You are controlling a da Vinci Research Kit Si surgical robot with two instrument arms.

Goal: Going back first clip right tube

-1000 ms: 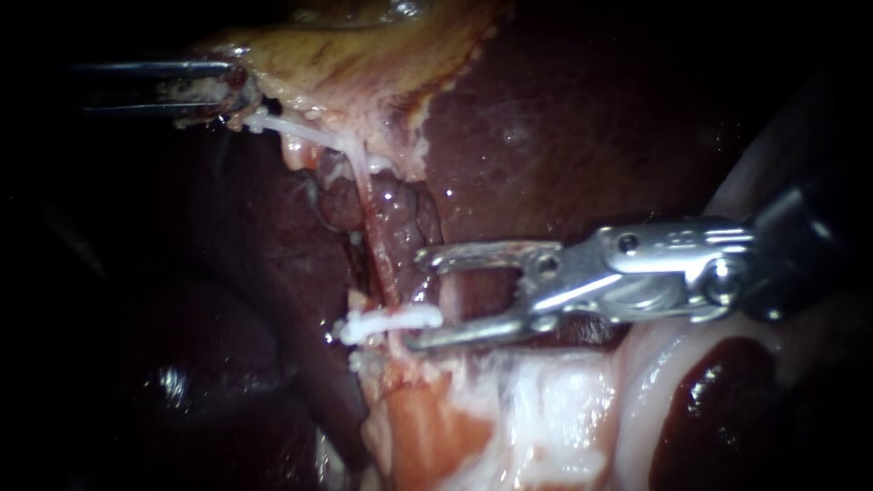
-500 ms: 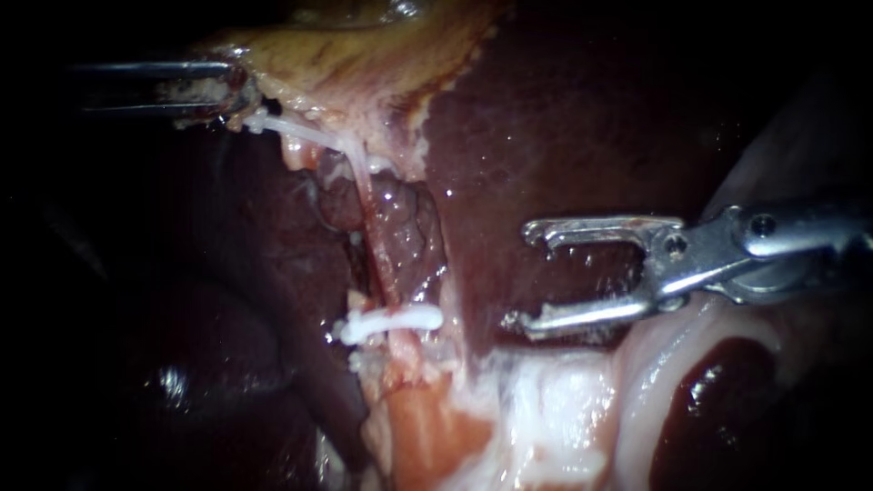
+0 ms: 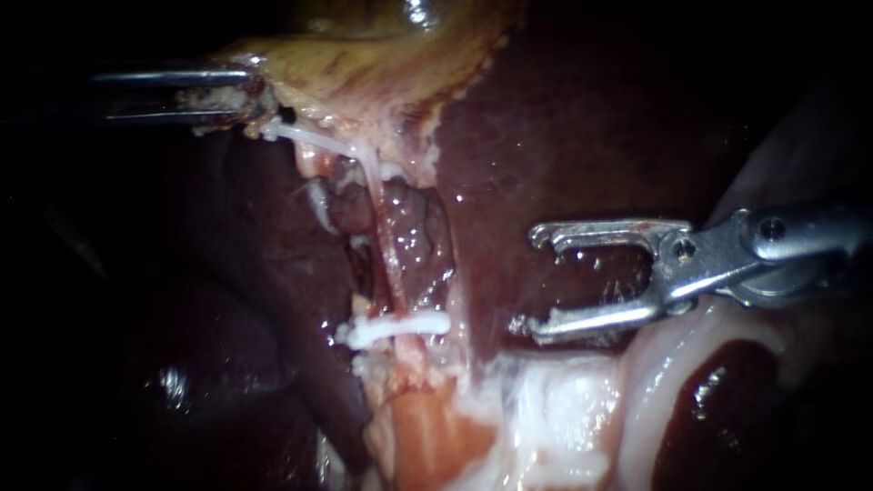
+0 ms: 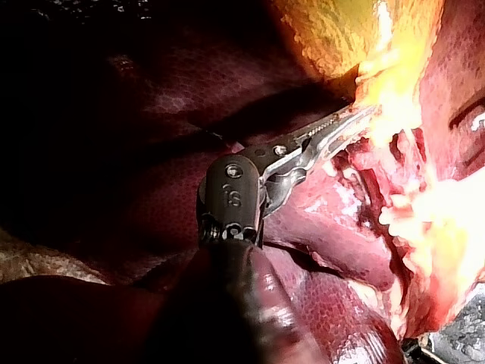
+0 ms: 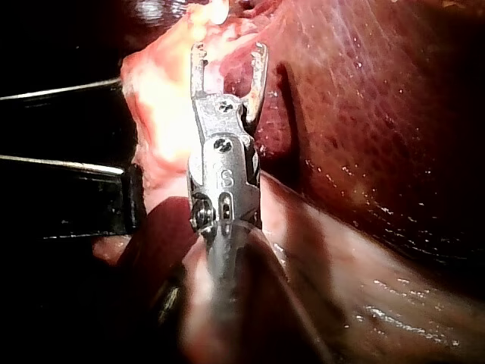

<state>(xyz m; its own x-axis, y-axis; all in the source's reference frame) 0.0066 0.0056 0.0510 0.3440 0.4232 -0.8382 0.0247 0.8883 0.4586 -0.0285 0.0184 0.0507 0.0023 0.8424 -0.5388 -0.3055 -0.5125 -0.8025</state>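
Light pools at centre; edges fall to black. Dark red liver (image 3: pixel 564 136) fills the backdrop, wet glints across its surface.

Surgical bench set-up, seen close through an endoscope. The field is bare organ tissue in a narrow pool of light with darkness all round. It holds a dark red-brown, wet-glistening liver (image 3: pixel 564 136) and a yellow-green, thin-walled gallbladder (image 3: pixel 364 73) at its upper edge. A thin pale pink tube (image 3: pixel 386 255) runs down below the gallbladder, crossed by a small white clip (image 3: pixel 400 327). Two slender bright-metal tools mark the work as surgical. The left instrument (image 3: pixel 245 91) has its jaws closed on the gallbladder's pale margin; the right instrument (image 3: pixel 532 282) has hinged jaws standing apart over the liver. Both wrist views show the same wet tissue around dark shafts.
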